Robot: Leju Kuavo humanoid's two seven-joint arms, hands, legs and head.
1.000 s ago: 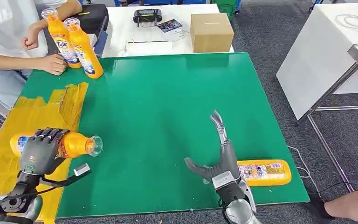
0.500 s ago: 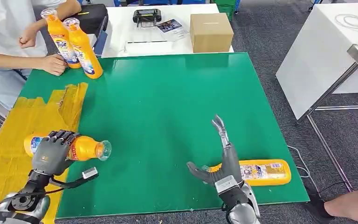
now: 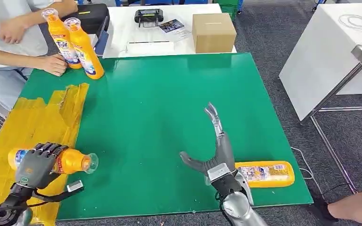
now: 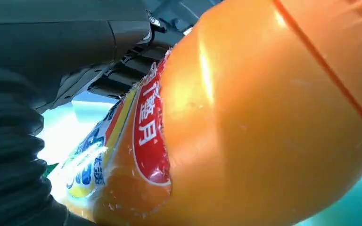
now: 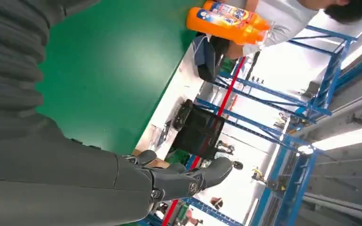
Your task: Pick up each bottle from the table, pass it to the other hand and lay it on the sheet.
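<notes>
Head – step: L hand [image 3: 37, 165] grips held bottle [image 3: 70, 160], lying on its side, cap end toward table centre, body over near edge of yellow sheet [image 3: 26, 125] where it meets green table [image 3: 160, 94]. Handover looks done; laying down in hand.
Head – R hand [image 3: 215, 157]: released, fingers spread, holds nothing; hovers just beside lying bottle [image 3: 265, 173] at near R table edge.
Head – far corner: two upright bottles [image 3: 73, 42], person's hand [image 3: 54, 63] touching them.
Head – change: vs half a sec ago, held bottle sits further left over sheet; R hand shifted slightly toward table centre.
L wrist: orange bottle body [image 4: 264, 122] close up, label facing cam, dark fingers [image 4: 136, 75] wrapped over it.
R wrist: fingers [image 5: 184, 181] extended, nothing in them.
Next (judgement): lower bottle fully onto sheet, let go; then R hand takes lying bottle.
</notes>
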